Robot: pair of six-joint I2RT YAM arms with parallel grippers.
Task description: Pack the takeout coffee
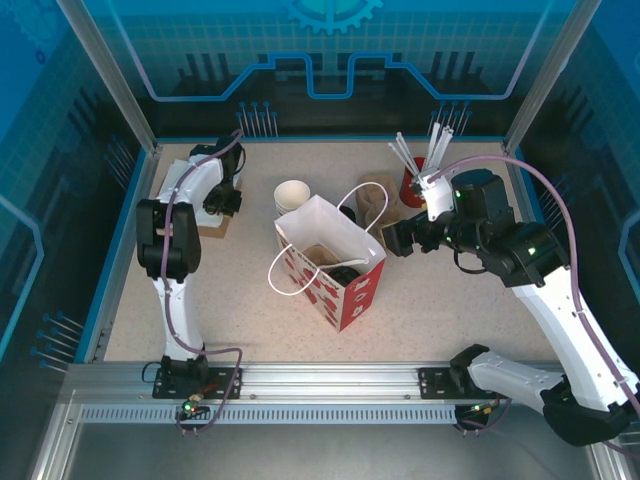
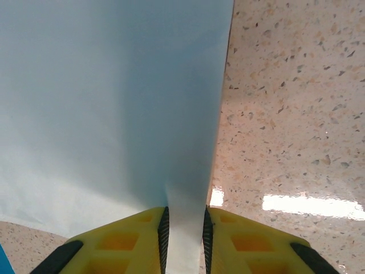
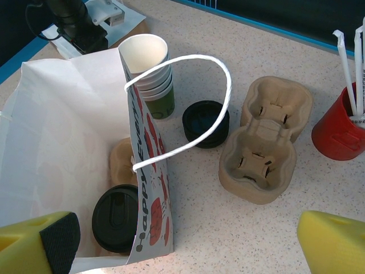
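The takeout coffee point(image 3: 116, 218) stands inside the red-and-white paper bag point(image 3: 63, 125), its black lid up, in a brown cardboard carrier point(image 3: 121, 161). From above, the lid point(image 1: 346, 272) shows in the bag's mouth point(image 1: 300, 228). My right gripper point(image 3: 188, 245) hangs open over the bag's right wall and the bare table beside it, holding nothing. My left gripper point(image 2: 185, 220) is at the back left of the table point(image 1: 222, 205), its pads still apart above the edge of a flat white paper sheet point(image 2: 114, 103).
Behind the bag stands a stack of unlidded cups point(image 3: 149, 63) next to a pile of black lids point(image 3: 205, 123). An empty cardboard carrier point(image 3: 265, 140) and a red cup of white straws point(image 3: 339, 123) sit at the back right. White cord handles point(image 3: 188, 97) arch over the bag.
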